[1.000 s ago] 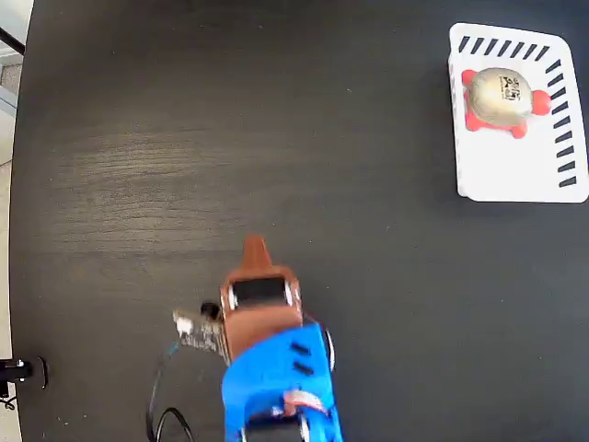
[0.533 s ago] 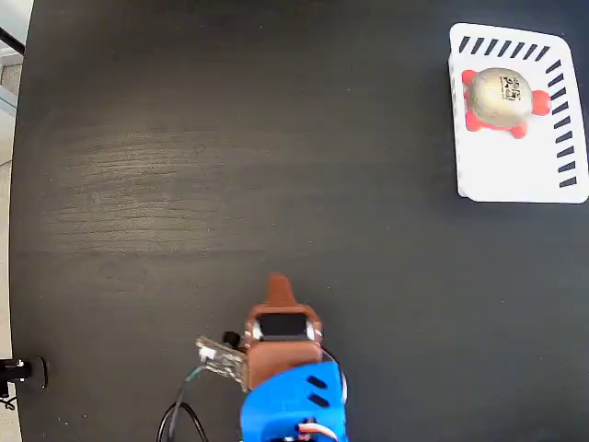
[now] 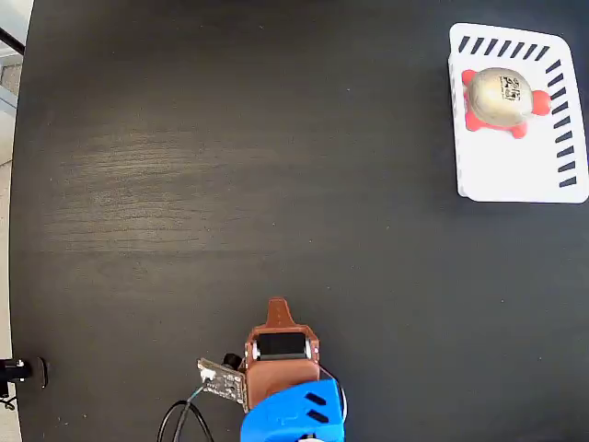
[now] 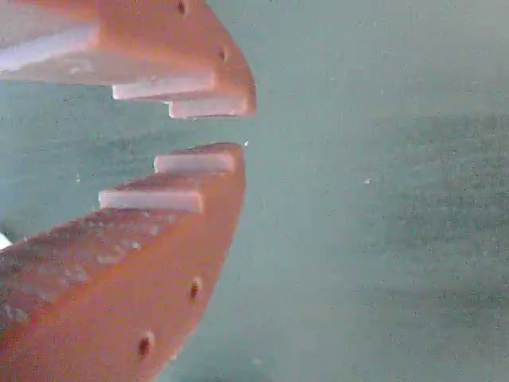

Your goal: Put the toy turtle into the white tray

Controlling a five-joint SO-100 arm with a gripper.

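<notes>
The toy turtle (image 3: pixel 498 99), with a beige-gold shell and coral-red legs, lies inside the white tray (image 3: pixel 515 170) at the top right of the fixed view, in the tray's upper part beside the dark slots. My gripper (image 3: pixel 278 307) is far from it, at the bottom centre of the table, pointing up the picture. In the wrist view the orange toothed jaws of the gripper (image 4: pixel 242 127) stand nearly together, with only a thin gap and nothing between them, over bare table. Neither turtle nor tray shows in the wrist view.
The dark wooden table (image 3: pixel 230 166) fills the fixed view, with its left edge near the picture's left side. A small circuit board and cable (image 3: pixel 207 382) hang beside the arm's blue body (image 3: pixel 293 419). A black fitting (image 3: pixel 18 371) sits at the lower left edge.
The arm has drawn back toward the bottom of the fixed view and shifted slightly right. Turtle and tray have not moved.
</notes>
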